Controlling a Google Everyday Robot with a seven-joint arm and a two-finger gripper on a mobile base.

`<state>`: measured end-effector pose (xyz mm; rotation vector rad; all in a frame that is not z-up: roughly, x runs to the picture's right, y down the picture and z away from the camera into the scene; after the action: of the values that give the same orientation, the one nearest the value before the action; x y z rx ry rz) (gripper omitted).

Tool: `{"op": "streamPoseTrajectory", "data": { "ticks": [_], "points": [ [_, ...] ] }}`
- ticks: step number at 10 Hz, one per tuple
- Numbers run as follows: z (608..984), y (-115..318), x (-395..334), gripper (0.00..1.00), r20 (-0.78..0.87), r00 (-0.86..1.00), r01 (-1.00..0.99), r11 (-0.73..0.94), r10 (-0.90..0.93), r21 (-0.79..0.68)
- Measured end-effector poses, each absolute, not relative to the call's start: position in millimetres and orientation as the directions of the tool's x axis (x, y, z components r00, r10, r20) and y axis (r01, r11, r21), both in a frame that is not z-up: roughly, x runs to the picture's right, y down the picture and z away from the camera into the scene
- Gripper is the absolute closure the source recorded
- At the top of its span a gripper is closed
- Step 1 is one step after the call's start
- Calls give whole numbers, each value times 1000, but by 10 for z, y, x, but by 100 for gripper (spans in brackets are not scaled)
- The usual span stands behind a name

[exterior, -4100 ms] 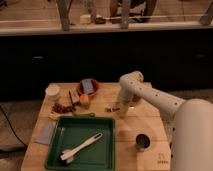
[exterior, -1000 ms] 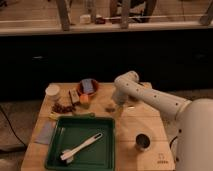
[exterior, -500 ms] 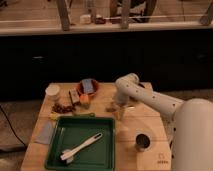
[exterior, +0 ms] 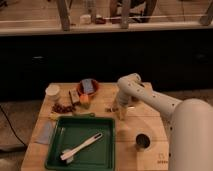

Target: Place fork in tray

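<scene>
**Q:** Where's the fork in this one, is it already in?

**A:** Doesn't look like it. The pale brush lies diagonally, flat on the floor of the green tray, and the raised rim should stop it sliding off. The hand is low over the desk, just past the tray's far right corner. It's open, but I can't tell what it's after there.

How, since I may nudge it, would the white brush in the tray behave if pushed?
The brush looks pale and thin, so probably light plastic, slightly bendy. Lying flat in the tray, it would likely slide rather than roll. The pincer is over the table, right of the tray.
</scene>
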<state>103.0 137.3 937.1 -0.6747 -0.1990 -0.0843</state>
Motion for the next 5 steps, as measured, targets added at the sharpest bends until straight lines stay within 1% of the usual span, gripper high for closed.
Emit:
{"op": "streamPoseTrajectory", "data": {
  "ticks": [1,2,4,5],
  "points": [
    [9370,1374,1031,52,210,978,142,778,-13,-612],
    [9353,1348,1040,66,209,978,141,780,-13,-609],
    [9320,1334,1061,82,207,978,140,779,-13,-612],
    [9299,1294,1071,94,205,979,139,781,-14,-610]
  ]
}}
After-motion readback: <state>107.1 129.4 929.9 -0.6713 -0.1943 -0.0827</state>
